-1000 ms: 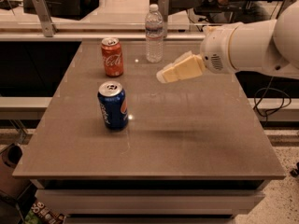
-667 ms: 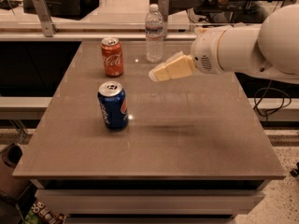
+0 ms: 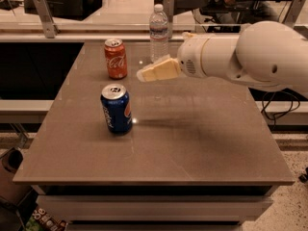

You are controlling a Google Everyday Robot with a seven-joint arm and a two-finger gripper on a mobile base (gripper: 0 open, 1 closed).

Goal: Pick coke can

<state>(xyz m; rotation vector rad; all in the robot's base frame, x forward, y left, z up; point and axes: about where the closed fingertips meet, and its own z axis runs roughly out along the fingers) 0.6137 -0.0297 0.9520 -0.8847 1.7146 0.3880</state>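
The coke can (image 3: 116, 58), red-orange with white script and a silver top, stands upright at the back left of the brown table (image 3: 192, 138). My gripper (image 3: 144, 74), with cream-coloured fingers, hangs above the table just right of the coke can and a little lower in the picture, pointing left towards it. It touches nothing. The white arm reaches in from the right.
A blue can (image 3: 116, 108) with a red-white logo stands upright in front of the coke can. A clear plastic water bottle (image 3: 159, 32) stands at the table's back edge, behind the gripper. A rail and desks lie behind the table.
The gripper and arm have moved left across the table, closer to the coke can. The cans and bottle have not moved.
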